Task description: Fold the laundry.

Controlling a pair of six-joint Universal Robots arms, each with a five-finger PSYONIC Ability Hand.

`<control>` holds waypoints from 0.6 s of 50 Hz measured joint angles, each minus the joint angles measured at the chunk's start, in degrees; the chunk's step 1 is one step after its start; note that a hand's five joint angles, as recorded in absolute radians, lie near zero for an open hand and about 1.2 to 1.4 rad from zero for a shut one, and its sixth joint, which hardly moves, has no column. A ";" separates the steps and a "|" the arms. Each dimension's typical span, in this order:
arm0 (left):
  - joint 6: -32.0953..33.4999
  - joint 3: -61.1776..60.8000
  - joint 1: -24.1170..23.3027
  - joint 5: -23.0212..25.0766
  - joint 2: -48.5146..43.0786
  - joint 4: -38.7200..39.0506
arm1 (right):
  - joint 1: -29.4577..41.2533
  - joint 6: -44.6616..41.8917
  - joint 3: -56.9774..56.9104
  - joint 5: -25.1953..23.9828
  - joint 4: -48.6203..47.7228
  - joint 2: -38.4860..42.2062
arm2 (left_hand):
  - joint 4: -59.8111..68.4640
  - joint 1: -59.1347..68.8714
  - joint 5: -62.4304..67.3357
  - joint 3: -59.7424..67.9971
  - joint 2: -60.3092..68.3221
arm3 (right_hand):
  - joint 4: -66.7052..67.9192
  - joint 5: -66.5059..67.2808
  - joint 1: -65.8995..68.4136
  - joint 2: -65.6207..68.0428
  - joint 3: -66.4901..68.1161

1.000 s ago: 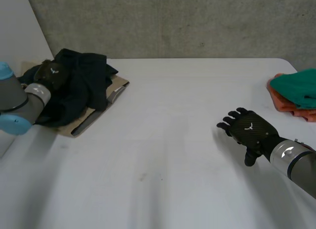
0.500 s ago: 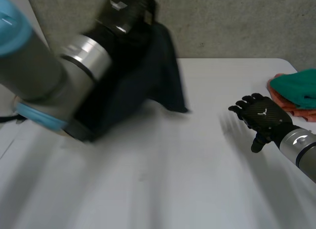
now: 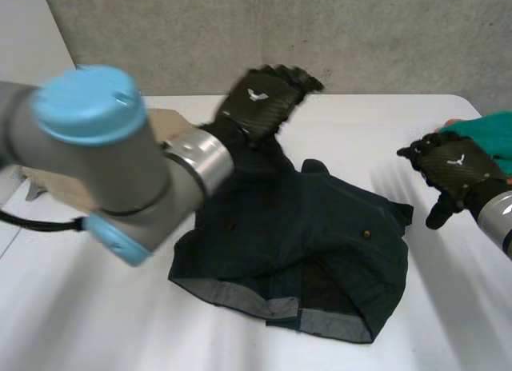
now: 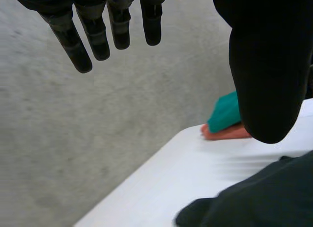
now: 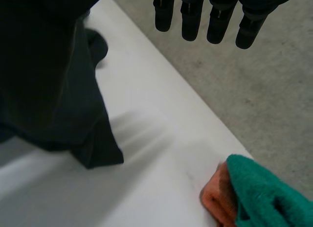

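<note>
A dark garment (image 3: 296, 243) lies loosely spread on the middle of the white table (image 3: 96, 323), grey hems toward the front. My left hand (image 3: 262, 101) hovers over its far edge, fingers straight and apart, holding nothing. In the left wrist view the fingers (image 4: 93, 31) and thumb (image 4: 266, 70) stand apart above the garment (image 4: 264, 197). My right hand (image 3: 454, 165) is open at the garment's right side, clear of it. In the right wrist view its straight fingers (image 5: 215, 19) point past the garment's edge (image 5: 90, 139).
A green cloth (image 3: 492, 135) on an orange one (image 5: 215, 200) sits at the table's far right edge, just behind my right hand. A tan piece (image 3: 172, 123) lies at the far left, behind my left arm (image 3: 104, 163). A grey wall backs the table.
My left hand lifted the dark garment off the tan piece at the left, swung it to the middle and opened. The garment now lies on the table. My right hand drew back to the right.
</note>
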 measured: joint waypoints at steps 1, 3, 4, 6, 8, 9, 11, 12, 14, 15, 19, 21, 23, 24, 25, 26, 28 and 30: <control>0.58 -1.34 0.99 0.07 2.01 -0.68 | 0.04 0.75 -0.15 -0.03 1.15 -1.08 | -0.04 -0.01 0.00 0.00 -0.09 | 0.00 0.00 0.00 0.00 0.00; 1.29 -2.92 2.18 0.16 4.06 -1.56 | 0.11 1.71 -0.41 -0.09 3.06 -2.44 | -0.05 -0.01 0.00 0.00 -0.15 | 0.00 0.00 0.00 0.00 0.00; 1.92 -4.06 3.19 0.19 5.24 -2.32 | 0.18 2.37 -0.63 -0.21 5.06 -3.39 | -0.21 -0.01 -0.04 0.00 -0.28 | 0.00 0.00 0.00 0.00 0.00; 3.33 -5.89 5.10 0.26 6.67 -3.95 | 0.32 3.42 -1.09 -0.50 9.58 -4.97 | -0.28 -0.01 -0.29 0.00 -0.43 | 0.00 0.00 0.00 0.00 0.00; 5.42 -7.13 6.92 0.18 6.93 -6.06 | 0.47 3.93 -1.20 -0.75 12.86 -5.83 | -0.28 -0.01 -0.35 0.00 -0.44 | 0.00 0.00 0.00 0.00 0.00; 6.73 -7.61 7.77 0.12 6.75 -7.31 | 0.65 4.26 -1.12 -0.94 15.50 -6.43 | -0.28 -0.01 -0.36 0.00 -0.44 | 0.00 0.00 0.00 0.00 0.00; 10.66 -8.43 9.66 -0.10 5.69 -10.84 | 1.24 4.61 -0.39 -1.10 18.64 -7.03 | -0.28 -0.01 -0.36 0.00 -0.44 | 0.00 0.00 0.00 0.00 0.00; 12.29 -8.68 10.26 -0.26 5.14 -12.31 | 1.62 4.70 0.21 -1.10 19.37 -7.12 | -0.28 -0.01 -0.37 0.00 -0.44 | 0.00 0.00 0.00 0.00 0.00; 15.64 -9.21 11.36 -0.78 4.05 -15.44 | 2.44 4.81 1.54 -1.00 19.55 -7.06 | -0.28 -0.01 -0.38 0.00 -0.44 | 0.00 0.00 0.00 0.00 0.00; 16.92 -9.44 11.74 -1.08 3.64 -16.69 | 2.86 4.84 2.27 -0.91 19.20 -6.95 | -0.28 -0.01 -0.36 0.00 -0.44 | 0.00 0.00 0.00 0.00 0.00; 23.16 -11.58 13.37 -3.88 1.77 -23.32 | 4.88 5.48 6.49 0.21 13.58 -4.91 | -0.29 -0.01 -0.36 0.00 -0.44 | 0.00 0.00 0.00 0.00 0.00; 24.45 -12.78 13.56 -5.01 1.41 -24.62 | 5.40 6.18 7.84 1.00 10.66 -3.44 | -0.28 -0.01 -0.36 0.00 -0.44 | 0.00 0.00 0.00 0.00 0.00; 25.42 -14.76 13.44 -6.22 1.20 -25.08 | 5.94 7.52 9.07 2.37 6.92 -0.83 | -0.07 0.20 -0.01 0.15 -0.18 | 0.00 0.00 0.00 0.00 0.00; 25.58 -15.55 13.28 -6.56 1.17 -24.87 | 6.15 8.14 9.38 3.00 5.55 0.48 | 2.50 2.99 2.96 2.38 2.64 | 0.00 0.00 0.00 0.00 0.00; 25.66 -16.23 13.07 -6.83 1.17 -24.54 | 6.34 8.60 9.48 3.55 4.55 1.58 | 7.49 8.70 8.00 7.21 7.23 | 0.16 0.03 0.04 0.14 0.04; 25.68 -16.85 12.79 -7.05 1.16 -24.06 | 6.55 8.99 9.45 4.03 3.73 2.69 | 14.64 16.74 15.10 14.23 15.39 | 1.83 1.35 1.41 1.75 1.66; 25.62 -17.78 12.21 -7.39 1.15 -23.01 | 6.95 9.54 9.15 4.81 2.54 4.52 | 28.86 30.27 28.67 28.35 28.63 | 8.60 8.32 8.60 8.75 8.46; 25.45 -18.48 11.29 -7.78 1.10 -21.16 | 7.58 10.09 7.91 5.81 1.09 6.83 | 39.06 38.20 38.31 39.51 39.78 | 24.99 23.81 22.79 25.36 24.87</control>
